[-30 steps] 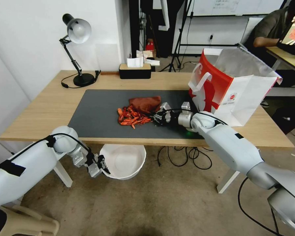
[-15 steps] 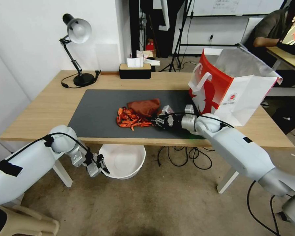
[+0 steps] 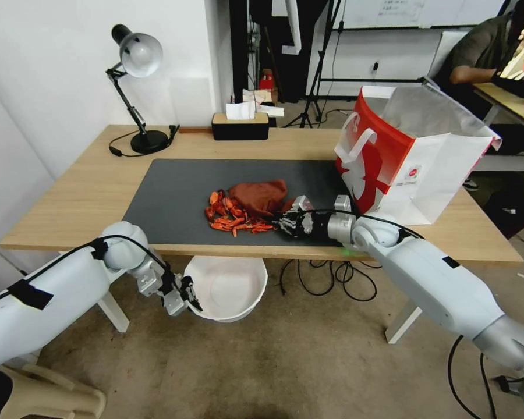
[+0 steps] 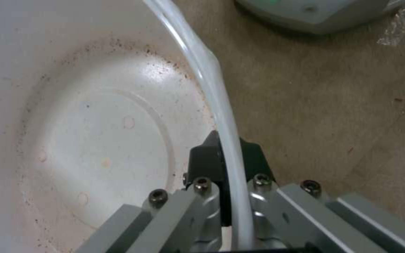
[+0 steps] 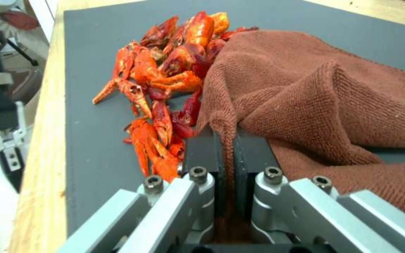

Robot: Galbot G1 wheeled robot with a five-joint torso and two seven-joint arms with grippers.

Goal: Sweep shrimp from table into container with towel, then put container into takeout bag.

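Left gripper (image 3: 191,298) sits below the table's (image 3: 87,192) near edge, its two black pads pinched on the rim of the container (image 3: 230,288); one pad lies inside the wall, one outside. Container: round, white plastic, tall flared sides, hanging under the table edge to the right of this gripper. Inside it holds no shrimp; the floor of the bowl shows only fine reddish-brown specks and a faint stain ring.

Shrimp (image 3: 233,215): glossy red-orange curled pieces in a loose heap on the dark grey mat (image 3: 174,198), just left of the right gripper and close to the mat's near edge, above the container.

Towel (image 3: 261,195): rust-brown terry cloth, bunched and folded, touching the far-right side of the shrimp heap.

Right gripper (image 3: 283,222) lies low over the mat, pointing left, pads closed tight on a fold of the towel's edge, shrimp just beside its fingertips.

Takeout bag (image 3: 416,154): red and white paper, white loop handle, mouth open, upright on the table behind and to the right of the right gripper. Its contents cannot be seen.
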